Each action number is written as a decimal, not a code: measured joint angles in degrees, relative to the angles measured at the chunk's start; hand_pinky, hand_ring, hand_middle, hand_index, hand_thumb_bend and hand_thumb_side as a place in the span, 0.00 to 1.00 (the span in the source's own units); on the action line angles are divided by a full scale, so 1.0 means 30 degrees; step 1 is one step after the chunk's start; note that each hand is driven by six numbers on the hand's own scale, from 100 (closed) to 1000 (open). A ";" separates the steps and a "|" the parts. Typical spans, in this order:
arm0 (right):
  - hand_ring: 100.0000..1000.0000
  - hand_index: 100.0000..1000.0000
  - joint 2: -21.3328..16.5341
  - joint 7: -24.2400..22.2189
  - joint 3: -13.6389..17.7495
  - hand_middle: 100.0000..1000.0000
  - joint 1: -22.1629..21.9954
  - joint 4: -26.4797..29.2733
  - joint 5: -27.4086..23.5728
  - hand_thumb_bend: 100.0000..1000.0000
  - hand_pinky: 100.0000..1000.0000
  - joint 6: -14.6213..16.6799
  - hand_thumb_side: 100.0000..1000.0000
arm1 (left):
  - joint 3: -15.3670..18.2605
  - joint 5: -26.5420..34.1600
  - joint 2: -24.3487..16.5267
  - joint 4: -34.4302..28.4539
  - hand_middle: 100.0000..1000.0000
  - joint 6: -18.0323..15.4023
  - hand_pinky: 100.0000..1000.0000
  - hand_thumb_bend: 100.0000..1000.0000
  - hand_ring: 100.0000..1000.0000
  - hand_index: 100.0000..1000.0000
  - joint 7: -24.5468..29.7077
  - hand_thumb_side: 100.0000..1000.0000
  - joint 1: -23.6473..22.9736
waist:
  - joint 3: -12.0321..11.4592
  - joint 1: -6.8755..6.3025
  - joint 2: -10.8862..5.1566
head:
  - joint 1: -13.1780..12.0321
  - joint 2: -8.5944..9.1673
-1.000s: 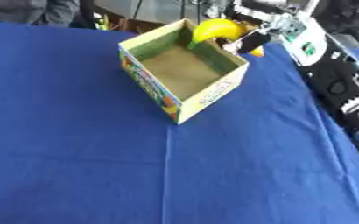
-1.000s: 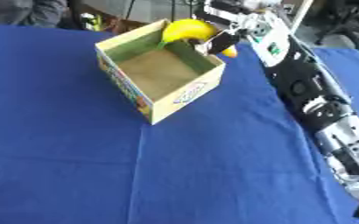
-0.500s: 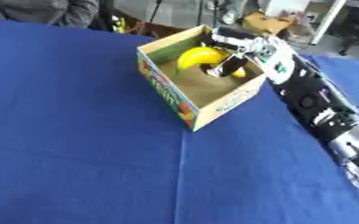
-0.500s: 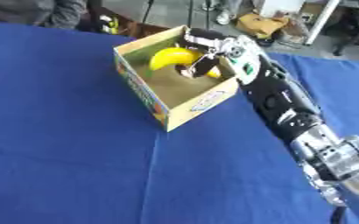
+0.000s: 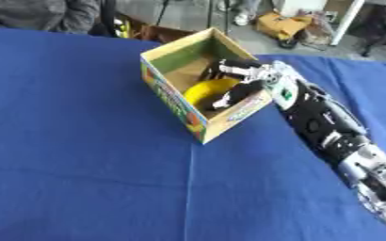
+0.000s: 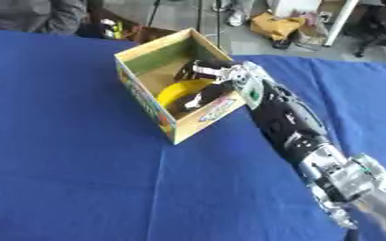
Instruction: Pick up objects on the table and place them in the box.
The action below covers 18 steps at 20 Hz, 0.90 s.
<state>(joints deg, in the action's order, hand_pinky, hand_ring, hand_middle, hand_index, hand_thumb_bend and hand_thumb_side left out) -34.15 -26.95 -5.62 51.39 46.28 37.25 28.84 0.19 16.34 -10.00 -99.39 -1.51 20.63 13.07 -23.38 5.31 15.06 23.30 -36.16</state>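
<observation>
An open cardboard box (image 5: 173,104) with colourful printed sides stands on the blue table. Inside it lies a yellow rounded object (image 5: 206,90), low near the front right wall. My right hand (image 5: 237,84) reaches over the box's right rim, its fingers open around the yellow object. The black and silver right arm (image 5: 328,132) runs from the lower right up to the box. The left hand shows in neither view.
Blue cloth (image 5: 81,179) covers the table, with broad free room left of and in front of the box. Beyond the far edge are a person's dark sleeve (image 5: 31,14), a small cardboard carton (image 5: 283,26) on the floor and a white post (image 5: 346,21).
The yellow object has gone from above the box's far rim down into the box, with my right hand following it inside. The camera has also shifted, so the box sits differently in the picture.
</observation>
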 measured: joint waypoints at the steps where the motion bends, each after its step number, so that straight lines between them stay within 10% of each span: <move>1: 0.89 0.91 -0.0002 0.0017 0.0018 0.91 -0.0014 0.0193 -0.0048 0.69 0.89 0.0069 0.48 | 0.0001 0.0000 0.0000 0.0000 0.58 0.0001 0.62 0.19 0.70 0.67 -0.0001 1.00 -0.0004 | 0.0186 -0.0026 -0.0009 | -0.0012 -0.0001; 11: 0.76 0.86 -0.0618 0.2036 0.1208 0.79 -0.0536 0.4186 -0.2493 0.63 0.76 0.0723 0.44 | 0.0108 0.0000 -0.0001 0.0013 0.58 0.0081 0.62 0.20 0.70 0.67 -0.0131 1.00 -0.0480 | 0.3008 -0.0298 -0.0633 | -0.0812 -0.0285; 18: 0.61 0.81 -0.2552 0.5192 0.1253 0.69 -0.4968 1.1103 -1.0081 0.39 0.61 -0.1536 0.52 | 0.0598 -0.0073 -0.0006 0.0023 0.58 0.0026 0.62 0.20 0.70 0.67 -0.0571 1.00 -0.0810 | 0.5105 -0.0562 -0.0752 | -0.2242 -0.0522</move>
<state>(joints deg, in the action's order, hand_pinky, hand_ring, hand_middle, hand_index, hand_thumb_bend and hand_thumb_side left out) -41.81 -11.37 -1.86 36.49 79.59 7.01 24.24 1.99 16.12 -10.02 -99.32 -1.43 18.92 10.64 -8.07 3.62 12.80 16.58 -37.72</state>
